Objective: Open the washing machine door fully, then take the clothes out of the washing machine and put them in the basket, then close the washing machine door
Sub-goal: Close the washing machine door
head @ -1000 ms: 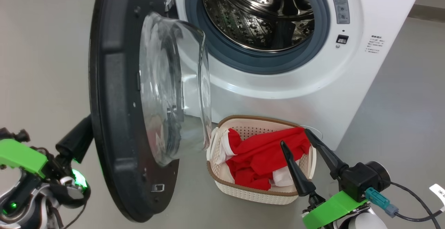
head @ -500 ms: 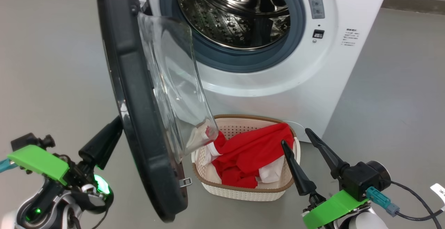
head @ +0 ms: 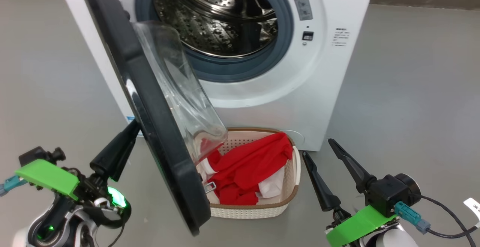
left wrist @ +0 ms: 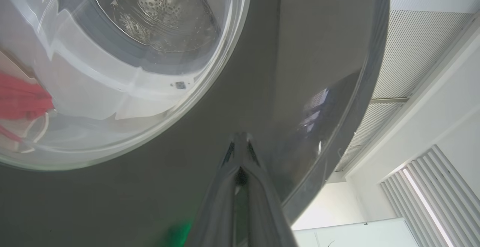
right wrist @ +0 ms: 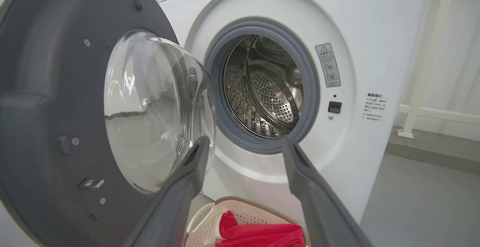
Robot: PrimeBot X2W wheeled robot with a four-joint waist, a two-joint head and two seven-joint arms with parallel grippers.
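Both L gripper (left wrist: 240, 142) fingers pressed together, tips at washing machine door (head: 153, 127) rim | R gripper (head: 317, 147) fingers spread, empty | clothes (head: 243, 164) in basket (head: 255, 211)

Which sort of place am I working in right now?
Probably a laundry corner or a test room: a white front-loading washing machine stands on a bare grey floor, with a basket of red clothes before it.
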